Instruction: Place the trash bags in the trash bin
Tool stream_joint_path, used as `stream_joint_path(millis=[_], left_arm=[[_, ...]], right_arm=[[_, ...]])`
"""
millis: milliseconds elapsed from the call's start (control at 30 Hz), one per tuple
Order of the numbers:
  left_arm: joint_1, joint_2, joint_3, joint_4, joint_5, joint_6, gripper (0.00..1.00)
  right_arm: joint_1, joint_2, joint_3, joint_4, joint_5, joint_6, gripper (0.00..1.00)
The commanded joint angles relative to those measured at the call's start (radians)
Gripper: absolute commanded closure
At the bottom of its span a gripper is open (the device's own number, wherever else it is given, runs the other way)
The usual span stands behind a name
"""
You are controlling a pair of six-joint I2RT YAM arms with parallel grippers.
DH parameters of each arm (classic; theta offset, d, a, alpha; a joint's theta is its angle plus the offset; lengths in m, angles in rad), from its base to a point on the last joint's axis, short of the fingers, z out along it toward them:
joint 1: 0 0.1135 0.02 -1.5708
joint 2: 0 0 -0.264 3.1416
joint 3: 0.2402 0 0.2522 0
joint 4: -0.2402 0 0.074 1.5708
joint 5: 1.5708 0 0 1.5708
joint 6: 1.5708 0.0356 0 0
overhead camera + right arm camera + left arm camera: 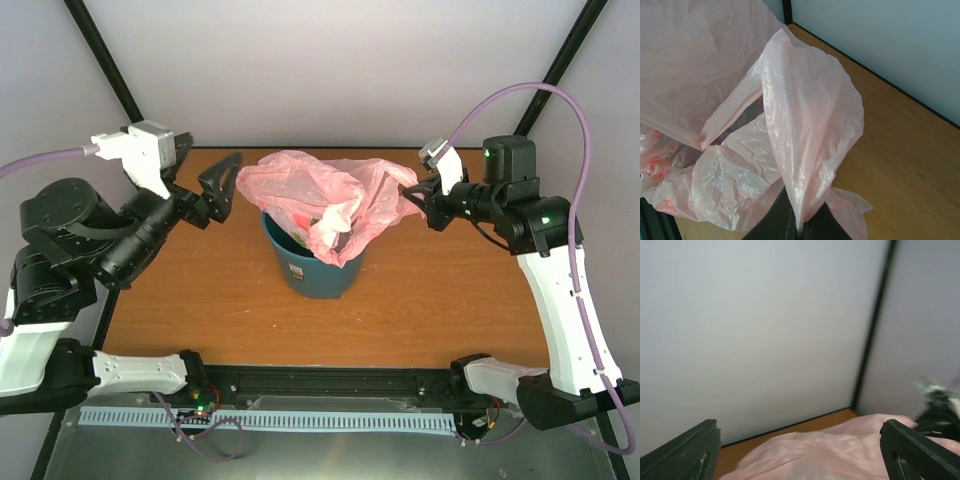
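Observation:
The pink trash bag [320, 195] is draped over the mouth of the teal trash bin [315, 272], which stands at the middle of the table. Part of the bag hangs down into the bin. My right gripper [412, 192] is shut on the bag's right edge and holds it up. In the right wrist view the film [805, 125] rises from between the closed fingers of that gripper [800, 231]. My left gripper [226, 188] stands open just left of the bag's left edge. In the left wrist view its fingers [920, 452] are spread wide, with the bag [830, 452] lying beyond them.
The wooden table [200, 300] ends at a grey back wall [330, 70]. Black frame posts [105, 60] rise at both back corners, and one post [872, 335] shows in the left wrist view. Both arm bases sit along the near rail [320, 385].

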Motion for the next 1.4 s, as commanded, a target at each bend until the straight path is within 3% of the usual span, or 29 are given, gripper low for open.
stream_joint_path(millis=[0,133,300,467,633,967,1367], left_arm=[[0.015,0.051,-0.022,-0.124,-0.342,-0.073,0.13],[0.130,0.026,-0.095,-0.075,-0.273,-0.075,0.15],[0.422,0.111,-0.190,-0.055,0.068,-0.089,0.20],[0.559,0.126,-0.334,0.063,0.245,-0.121,0.29],[0.567,0.118,-0.409,0.079,0.323,-0.144,0.37],[0.549,0.186,-0.498,0.215,0.701,-0.154,0.57],[0.480,0.318,-0.504,0.234,0.690,-0.163,0.61]], right_arm=[[-0.007,0.006,0.040,0.019,-0.027,0.025,0.97],[-0.007,0.007,0.046,0.014,-0.030,0.025,0.97],[-0.007,-0.003,0.044,0.012,-0.041,0.024,0.97],[-0.009,-0.021,0.045,0.008,-0.052,0.024,0.97],[-0.008,-0.030,0.064,-0.004,-0.073,0.024,0.97],[-0.008,-0.014,0.071,-0.002,-0.100,0.027,0.97],[-0.008,0.006,0.054,0.015,-0.200,0.013,0.97]])
